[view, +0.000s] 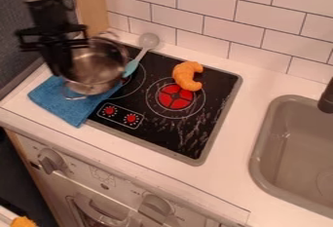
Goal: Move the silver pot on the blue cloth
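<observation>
The black gripper hangs at the upper left, against the left side of the silver pot, overlapping its rim. The pot stands over the back part of the blue cloth and over the stove's left edge, with one handle towards the front and the other at the back. Whether its base rests on the cloth is hidden. The cloth lies on the counter at the stove's left front corner, partly covered by the pot.
A spoon with a turquoise handle leans beside the pot's right side. An orange croissant-shaped toy lies on the black stove. The sink is at the right, and a tiled wall rises behind.
</observation>
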`<state>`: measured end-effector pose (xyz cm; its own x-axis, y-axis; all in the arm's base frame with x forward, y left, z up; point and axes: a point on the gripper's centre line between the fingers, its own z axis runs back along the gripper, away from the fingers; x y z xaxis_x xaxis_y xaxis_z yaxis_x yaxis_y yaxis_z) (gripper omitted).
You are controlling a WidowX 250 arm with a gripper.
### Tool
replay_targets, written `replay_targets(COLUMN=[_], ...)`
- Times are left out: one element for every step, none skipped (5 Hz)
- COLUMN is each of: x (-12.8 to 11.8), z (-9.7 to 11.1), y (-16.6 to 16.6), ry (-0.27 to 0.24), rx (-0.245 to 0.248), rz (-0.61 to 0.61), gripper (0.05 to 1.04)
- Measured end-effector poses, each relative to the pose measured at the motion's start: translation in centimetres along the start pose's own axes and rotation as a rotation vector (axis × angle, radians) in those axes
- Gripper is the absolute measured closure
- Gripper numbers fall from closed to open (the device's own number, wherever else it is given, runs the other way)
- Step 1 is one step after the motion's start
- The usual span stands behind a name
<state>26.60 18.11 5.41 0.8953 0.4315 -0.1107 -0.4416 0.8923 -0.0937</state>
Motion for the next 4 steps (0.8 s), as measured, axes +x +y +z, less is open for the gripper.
replay_targets(x=[-0.09, -0.21, -0.27, -0.15], z=[-0.33, -0.61, -0.86, -1.14], y=[1.04, 1.49, 1.44, 1.1], ry=[0.013, 0.026, 0.037, 0.021], rx=[0.026, 0.044, 0.042, 0.041], rz=[-0.006, -0.005, -0.01, -0.028], gripper=[1.009, 0.99, 0.799, 0.514])
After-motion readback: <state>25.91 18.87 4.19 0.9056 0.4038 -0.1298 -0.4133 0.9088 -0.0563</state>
